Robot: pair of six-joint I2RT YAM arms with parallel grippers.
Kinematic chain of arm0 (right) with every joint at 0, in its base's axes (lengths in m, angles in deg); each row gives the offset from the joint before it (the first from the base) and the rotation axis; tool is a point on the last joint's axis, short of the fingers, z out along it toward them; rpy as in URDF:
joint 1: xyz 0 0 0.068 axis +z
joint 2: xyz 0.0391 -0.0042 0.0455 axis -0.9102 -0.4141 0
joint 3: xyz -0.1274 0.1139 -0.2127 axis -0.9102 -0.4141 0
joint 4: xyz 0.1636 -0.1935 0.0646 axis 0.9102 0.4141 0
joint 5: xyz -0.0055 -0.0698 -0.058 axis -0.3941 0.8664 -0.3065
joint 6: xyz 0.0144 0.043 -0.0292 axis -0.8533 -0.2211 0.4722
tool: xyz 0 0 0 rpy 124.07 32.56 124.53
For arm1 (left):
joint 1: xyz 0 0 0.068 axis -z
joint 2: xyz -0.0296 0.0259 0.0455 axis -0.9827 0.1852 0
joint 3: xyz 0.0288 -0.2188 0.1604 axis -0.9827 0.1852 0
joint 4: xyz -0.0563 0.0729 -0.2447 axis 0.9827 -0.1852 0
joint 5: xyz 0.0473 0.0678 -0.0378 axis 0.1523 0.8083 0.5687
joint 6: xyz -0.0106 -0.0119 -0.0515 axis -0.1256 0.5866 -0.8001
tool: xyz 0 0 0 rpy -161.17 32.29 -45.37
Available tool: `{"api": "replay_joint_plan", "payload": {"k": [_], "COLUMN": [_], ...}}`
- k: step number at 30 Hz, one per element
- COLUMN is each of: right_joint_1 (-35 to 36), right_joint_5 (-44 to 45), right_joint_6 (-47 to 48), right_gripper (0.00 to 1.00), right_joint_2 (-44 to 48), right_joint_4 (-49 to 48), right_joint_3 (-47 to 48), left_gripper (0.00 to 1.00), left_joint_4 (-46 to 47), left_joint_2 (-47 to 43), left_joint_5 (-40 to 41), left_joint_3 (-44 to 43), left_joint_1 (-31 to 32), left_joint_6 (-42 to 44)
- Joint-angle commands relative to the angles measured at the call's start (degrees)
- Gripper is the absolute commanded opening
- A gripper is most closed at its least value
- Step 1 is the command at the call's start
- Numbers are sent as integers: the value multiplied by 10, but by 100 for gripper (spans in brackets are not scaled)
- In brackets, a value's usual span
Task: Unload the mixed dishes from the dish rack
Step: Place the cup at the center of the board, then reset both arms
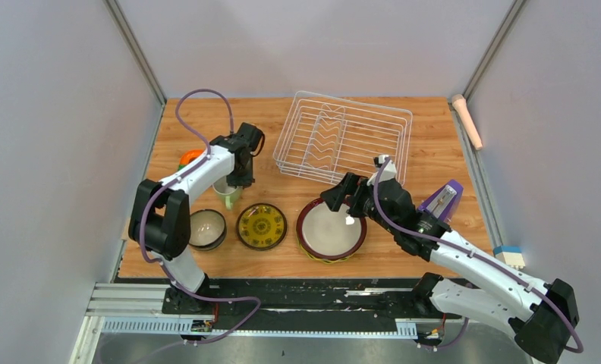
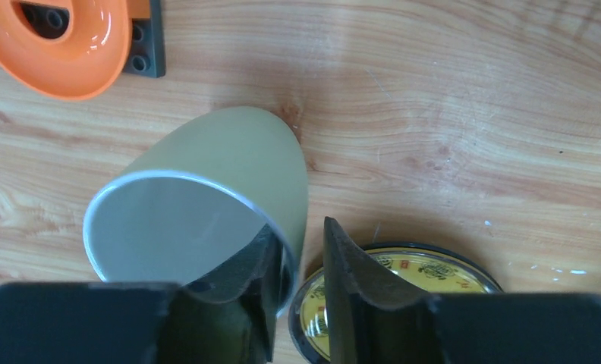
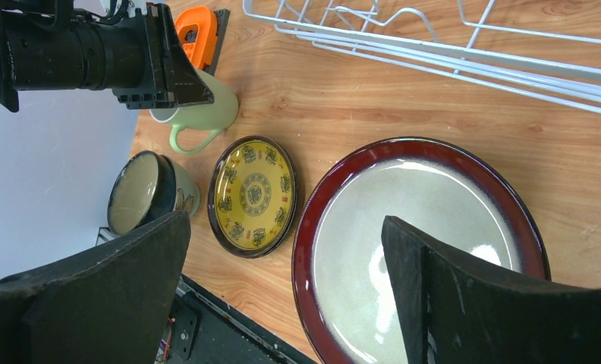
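A wooden tabletop [image 1: 434,163] closed in by pale grey walls carries everything here. The white wire dish rack [image 1: 343,136] sits at the far side, right of centre. The dishes in view lie on the wood nearer the arms. From left to right these are a dark-walled bowl [image 1: 206,229], a small black yellow-patterned plate [image 1: 261,226] and a maroon-rimmed pale plate [image 1: 331,227].

The light green mug [image 1: 228,193] stands upright just behind the bowl and the small plate, handle toward the near edge. The left gripper [image 2: 301,280] straddles its rim, one finger [image 2: 256,296] inside and the other outside. The jaws are narrow, but a sliver of table shows between the outer finger and the mug's wall, so the hold looks loose rather than clamped.

The right gripper [image 3: 286,227] hangs over the maroon-rimmed plate with its jaws spread wide, grasping nothing. An orange ring-shaped thing [image 2: 62,45] (resting on a dark studded base) lies beyond the mug, toward the table's left edge.
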Motion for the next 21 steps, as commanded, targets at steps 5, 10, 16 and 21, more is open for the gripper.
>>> {"api": "replay_joint_plan", "payload": {"k": [5, 10, 16, 21], "right_joint_1": [2, 2, 2, 2], "right_joint_5": [13, 20, 60, 127], "right_joint_6": [-11, -12, -11, -15], "right_gripper": [100, 100, 100, 100], "right_joint_2": [30, 33, 35, 39], "right_joint_4": [-14, -6, 24, 51], "right_joint_3": [-8, -7, 0, -1], "left_gripper": [61, 88, 100, 100], "left_joint_4": [5, -6, 1, -11], "left_joint_2": [-76, -150, -290, -460], "left_joint_5": [16, 14, 7, 96], "left_joint_3": [-1, -20, 12, 108], "left_joint_1": [-2, -2, -1, 0], "left_joint_6": [-7, -18, -44, -106]}}
